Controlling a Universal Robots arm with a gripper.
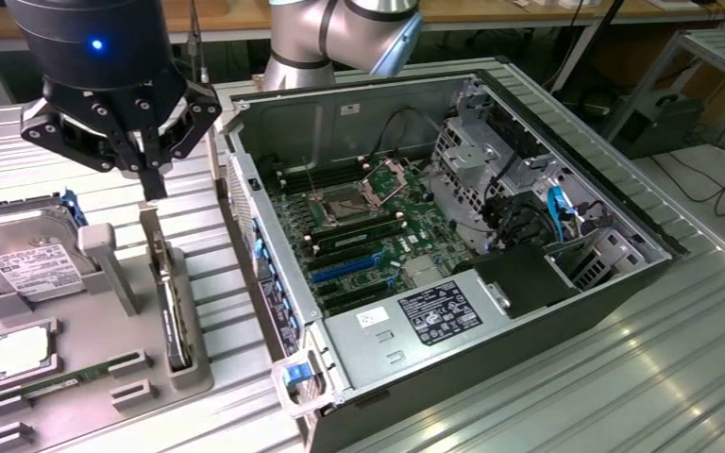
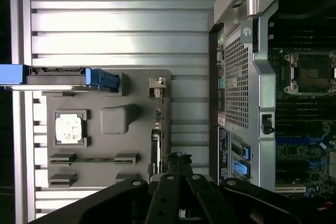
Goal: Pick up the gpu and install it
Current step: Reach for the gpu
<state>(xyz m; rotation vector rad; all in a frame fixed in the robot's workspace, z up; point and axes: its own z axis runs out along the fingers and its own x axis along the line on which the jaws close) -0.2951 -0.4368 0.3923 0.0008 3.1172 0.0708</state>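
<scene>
Dark gpu (image 1: 165, 283) on edge in holder (image 1: 101, 351), just beneath closed pincer (image 1: 152, 184)

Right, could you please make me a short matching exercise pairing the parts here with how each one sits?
1 gpu
2 hard drive
3 processor
4 computer case

A lying open on its side
B flat in a square recess
C on edge in a slot of the grey holder
D in a blue-trimmed carrier

Pairs: 1-C, 2-D, 3-B, 4-A

open computer case (image 1: 527, 377) on ribbed table (image 1: 640, 396) | grey fixture tray (image 1: 98, 330) with hard drive (image 1: 23, 260), processor chip (image 1: 20, 351)
</scene>
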